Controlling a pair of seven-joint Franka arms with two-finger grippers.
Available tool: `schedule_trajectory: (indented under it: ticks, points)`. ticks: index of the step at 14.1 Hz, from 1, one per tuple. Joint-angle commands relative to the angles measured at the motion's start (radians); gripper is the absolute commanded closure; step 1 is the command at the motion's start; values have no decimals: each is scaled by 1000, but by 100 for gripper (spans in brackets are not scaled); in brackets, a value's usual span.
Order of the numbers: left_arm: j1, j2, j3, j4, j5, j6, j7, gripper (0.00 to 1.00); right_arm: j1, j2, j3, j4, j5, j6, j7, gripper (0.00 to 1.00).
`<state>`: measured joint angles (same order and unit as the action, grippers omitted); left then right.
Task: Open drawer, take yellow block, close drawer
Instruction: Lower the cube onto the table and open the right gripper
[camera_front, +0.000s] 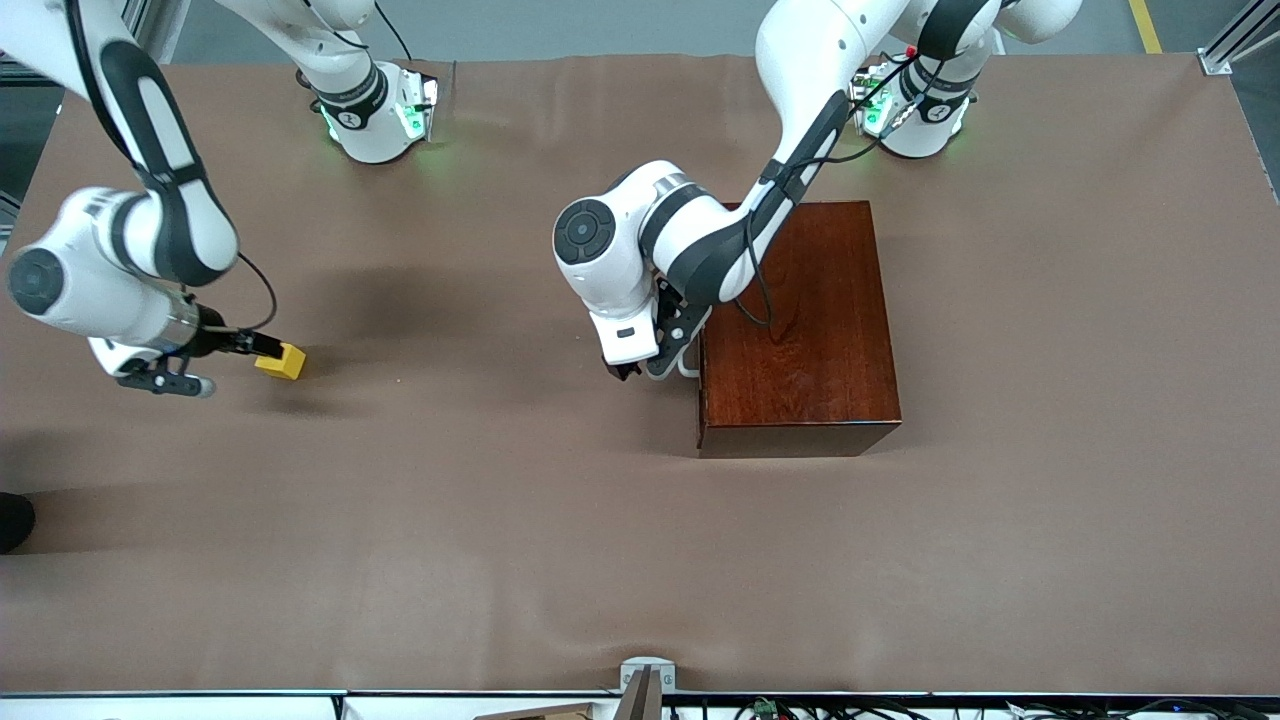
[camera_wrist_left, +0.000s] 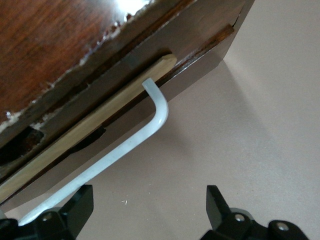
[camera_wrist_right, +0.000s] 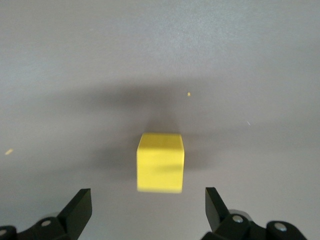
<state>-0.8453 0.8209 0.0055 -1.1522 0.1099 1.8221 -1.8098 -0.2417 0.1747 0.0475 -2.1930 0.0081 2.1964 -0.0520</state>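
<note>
The dark reddish-brown wooden box (camera_front: 800, 320) stands mid-table. Its drawer faces the right arm's end and sits almost flush, with only a thin pale wood strip (camera_wrist_left: 95, 127) showing. The white handle (camera_front: 688, 366) also shows in the left wrist view (camera_wrist_left: 150, 125). My left gripper (camera_front: 660, 368) is open just in front of the handle (camera_wrist_left: 148, 200), and one finger (camera_wrist_left: 80, 202) is beside the bar, not gripping it. The yellow block (camera_front: 282, 361) lies on the table toward the right arm's end. My right gripper (camera_front: 258, 347) is open and empty (camera_wrist_right: 148, 202), with the block (camera_wrist_right: 160, 162) well below its fingertips.
The brown table cover (camera_front: 560, 520) spreads wide around the box. The two arm bases (camera_front: 375, 120) stand along the table edge farthest from the front camera. A small metal fitting (camera_front: 645, 680) sits at the nearest edge.
</note>
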Motion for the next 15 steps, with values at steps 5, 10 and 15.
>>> schedule_trajectory:
  ticks: [5, 10, 15]
  points:
    - [5, -43, -10, -12, -24, -12, 52, 0, -2, -109, 15, 192, 18, -363, -2, 0]
    - [9, -179, 5, -17, -18, -12, 148, 0, -2, -125, 71, 372, 27, -570, -5, 0]
    - [113, -330, 4, -31, -24, -70, 303, 0, 10, -178, 68, 494, 27, -713, -3, 0]
